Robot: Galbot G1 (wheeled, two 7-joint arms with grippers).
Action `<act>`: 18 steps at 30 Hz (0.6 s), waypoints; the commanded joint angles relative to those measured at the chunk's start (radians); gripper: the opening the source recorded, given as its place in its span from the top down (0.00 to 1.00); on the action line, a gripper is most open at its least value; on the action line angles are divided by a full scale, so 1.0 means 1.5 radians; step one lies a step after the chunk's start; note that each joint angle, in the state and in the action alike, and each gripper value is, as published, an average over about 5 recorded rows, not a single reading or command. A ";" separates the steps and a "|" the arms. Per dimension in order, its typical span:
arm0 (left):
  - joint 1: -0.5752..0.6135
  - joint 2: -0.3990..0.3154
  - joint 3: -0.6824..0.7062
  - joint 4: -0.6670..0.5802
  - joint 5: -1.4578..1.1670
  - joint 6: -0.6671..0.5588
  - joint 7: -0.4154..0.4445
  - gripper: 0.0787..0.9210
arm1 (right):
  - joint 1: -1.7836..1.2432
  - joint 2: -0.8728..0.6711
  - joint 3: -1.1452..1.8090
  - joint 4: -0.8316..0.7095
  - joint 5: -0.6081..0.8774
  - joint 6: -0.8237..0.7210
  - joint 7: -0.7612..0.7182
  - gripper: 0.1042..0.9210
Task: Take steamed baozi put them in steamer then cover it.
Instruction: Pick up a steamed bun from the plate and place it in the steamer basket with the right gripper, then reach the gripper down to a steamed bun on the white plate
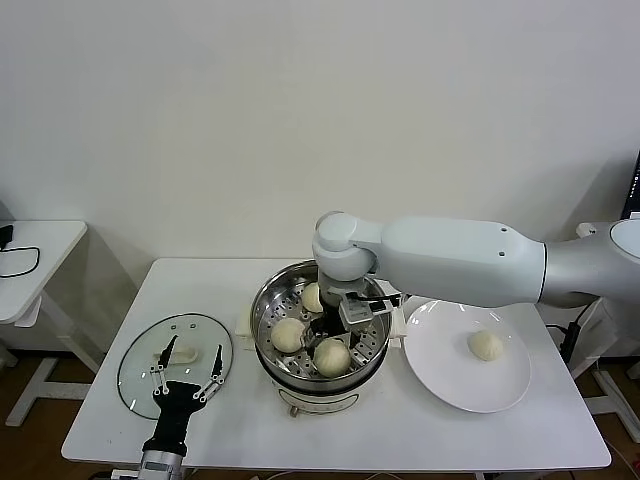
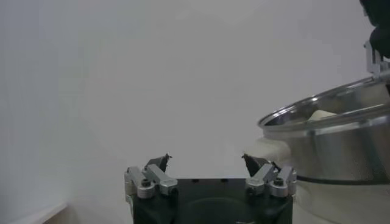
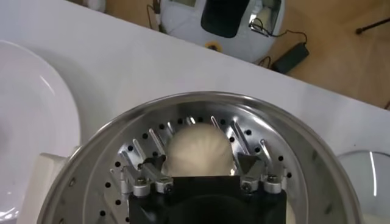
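On the white desk [image 1: 400, 430], the shiny round steamer [image 1: 268, 300] is seen at the middle, with three smooth domed baozi [image 1: 288, 334] on its perforated tray. The right tool [image 1: 345, 322] is lowered inside the steamer among them; its fingers are spread around one baozi [image 3: 198, 149] without pinching it. A fourth baozi [image 1: 486, 345] is left on the flat white plate [image 1: 440, 375], just beside the steamer. The glass cover [image 1: 140, 350] is lying near the desk's left edge, and the left tool [image 1: 186, 378], spread open, is held over it.
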 commanded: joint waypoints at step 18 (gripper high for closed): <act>-0.006 0.006 0.003 -0.004 0.001 0.007 0.000 0.12 | 0.027 -0.334 0.080 -0.295 0.327 -0.481 -0.035 0.12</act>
